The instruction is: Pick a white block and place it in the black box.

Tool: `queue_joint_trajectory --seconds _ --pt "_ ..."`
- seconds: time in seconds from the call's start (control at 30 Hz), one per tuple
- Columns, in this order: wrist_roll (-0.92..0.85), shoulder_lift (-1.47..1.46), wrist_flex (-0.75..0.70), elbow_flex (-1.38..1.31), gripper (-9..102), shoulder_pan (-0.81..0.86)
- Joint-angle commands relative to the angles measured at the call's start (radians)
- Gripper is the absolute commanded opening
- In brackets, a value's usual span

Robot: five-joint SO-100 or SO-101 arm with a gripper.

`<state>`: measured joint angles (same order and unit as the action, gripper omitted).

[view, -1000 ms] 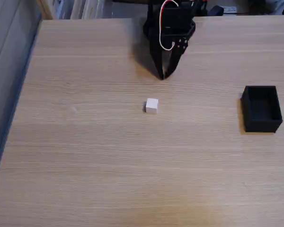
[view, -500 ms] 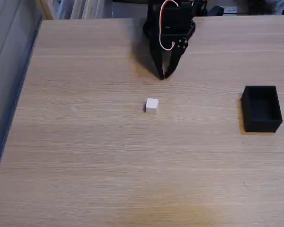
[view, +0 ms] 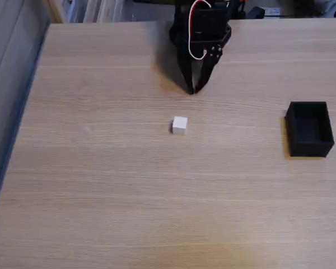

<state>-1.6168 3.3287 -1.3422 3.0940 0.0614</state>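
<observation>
A small white block (view: 180, 125) rests alone on the wooden table near the middle of the fixed view. The black box (view: 309, 128) stands open-topped at the right, well away from the block. My gripper (view: 193, 89) hangs from the black arm at the top centre, tips pointing down at the table a short way behind the block. Its two fingers meet at the tips, shut on nothing.
The wooden table (view: 129, 196) stretches wide around the block. Its left edge (view: 22, 112) runs along a blue-grey panel. Clutter lines the far edge behind the arm.
</observation>
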Motion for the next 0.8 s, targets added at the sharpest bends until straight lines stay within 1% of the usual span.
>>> queue_joint_trajectory --seconds 0.0,0.27,0.37,0.5,0.6,0.77 --pt "-0.009 0.003 -0.003 0.014 0 0.003" --pt "-0.011 0.003 -0.003 0.014 0 0.005" --pt "-0.044 0.003 0.005 0.012 0 0.009" --pt "-0.107 0.003 0.014 0.002 0 0.064" --pt "-0.100 0.003 -0.014 -0.048 0 0.072" --pt "-0.058 -0.071 -0.052 -0.175 1 0.017"
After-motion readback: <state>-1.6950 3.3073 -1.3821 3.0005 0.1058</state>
